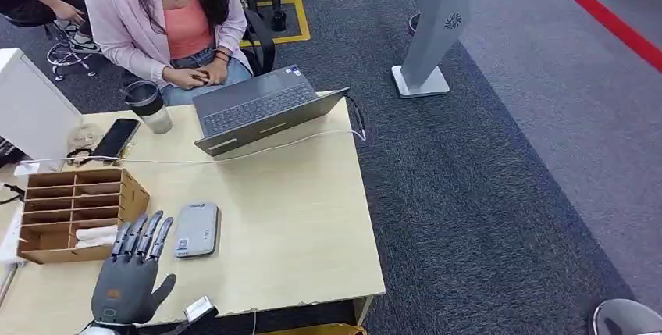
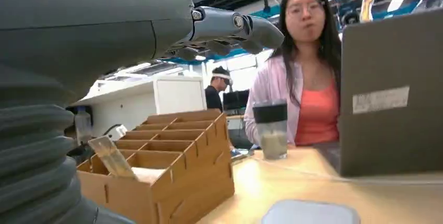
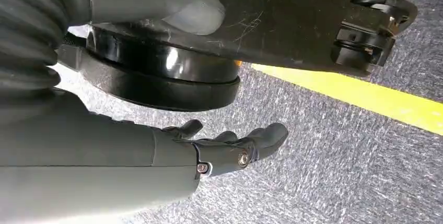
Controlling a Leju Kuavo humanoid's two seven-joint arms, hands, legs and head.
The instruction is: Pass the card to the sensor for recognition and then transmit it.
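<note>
Card: pale, flat; lying in a near compartment of the wooden rack, at the table's left near corner; in the left wrist view a light strip stands tilted out of that compartment, though whether this is the card itself or a sleeve around it I cannot tell. Handling, by judgement: light, thin, fairly stiff, smooth-faced and liable to slip; flexes if squeezed across its face; best pinched at the exposed edge, thumb on one face and a finger on the other, then drawn out along the compartment rather than levered against the dividers.

Sensor: grey slab, flat on the table just beside the rack, on its right.

Left hand: fingers straight and apart, nothing held; hovering near the rack's front and the sensor's left edge, touching neither as far as can be seen.

Right hand: hanging over grey carpet, fingers loosely extended, nothing in it.

Other items: laptop; lidded cup; phone; a seated person at the far side.
</note>
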